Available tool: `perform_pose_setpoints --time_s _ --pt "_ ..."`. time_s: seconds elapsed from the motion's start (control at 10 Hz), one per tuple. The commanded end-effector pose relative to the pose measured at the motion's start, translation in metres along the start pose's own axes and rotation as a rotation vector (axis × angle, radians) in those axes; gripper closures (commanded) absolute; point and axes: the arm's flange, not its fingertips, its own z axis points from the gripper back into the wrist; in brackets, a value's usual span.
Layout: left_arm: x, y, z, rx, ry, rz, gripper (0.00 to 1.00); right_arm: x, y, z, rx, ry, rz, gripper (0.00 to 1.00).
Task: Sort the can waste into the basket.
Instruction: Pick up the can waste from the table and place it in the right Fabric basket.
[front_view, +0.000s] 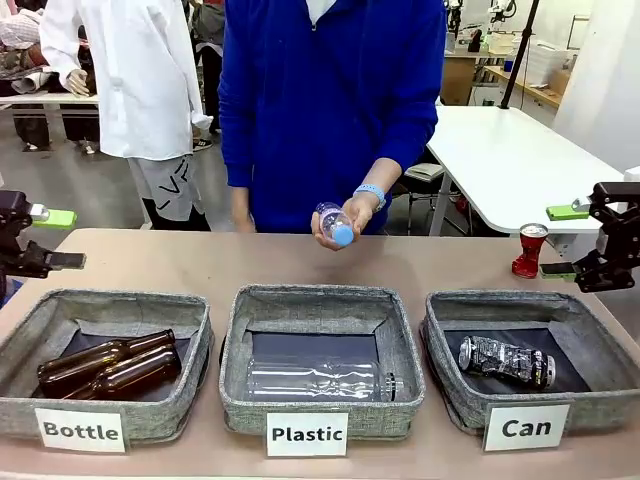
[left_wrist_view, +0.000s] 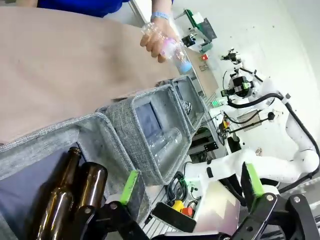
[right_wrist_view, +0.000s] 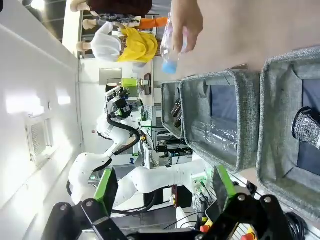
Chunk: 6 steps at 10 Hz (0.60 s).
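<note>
**Obs:** Where is the can waste?

**Op:** I count two items. The black can (front_view: 506, 361) lies on its side inside the basket (front_view: 590, 395) labelled "Can", so I log that one as done. The red can (front_view: 529, 250) stands upright on the table (front_view: 200, 260) just behind that basket's far rim. It is crushed, silver top up.

**Obs:** Grippers?

**Op:** My right gripper (front_view: 562, 240) is spread wide and empty at the table's right edge, fingers pointing toward the red can. My left gripper (front_view: 60, 240) is also spread and empty, at the far left behind the "Bottle" basket (front_view: 30, 330).

**Obs:** Which arm?

**Op:** Right. The red can sits just beside its fingertips, toward the table's middle. The left arm is well apart, the whole width of the table away. The can's long axis is vertical, and from the front the two fingers look stacked one above the other. I judge a wrist roll is needed before closing on the can's sides.

**Obs:** Hazards?

**Op:** The person's hand (front_view: 352, 212) holds a clear bottle (front_view: 335, 224) behind the "Plastic" basket (front_view: 235, 340), apart from my likely path.
</note>
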Motion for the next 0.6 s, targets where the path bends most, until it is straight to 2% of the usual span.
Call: perform_pose_setpoints --time_s 0.0,0.5 --pt "-0.0014 -0.0011 0.0037 0.005 -0.007 -0.001 0.0 -0.0005 0.0009 0.0001 -0.027 -0.004 0.013 0.0" --pt "-0.0014 -0.0011 0.0037 0.005 -0.007 -0.001 0.0 -0.0005 0.0009 0.0001 -0.027 -0.004 0.013 0.0"
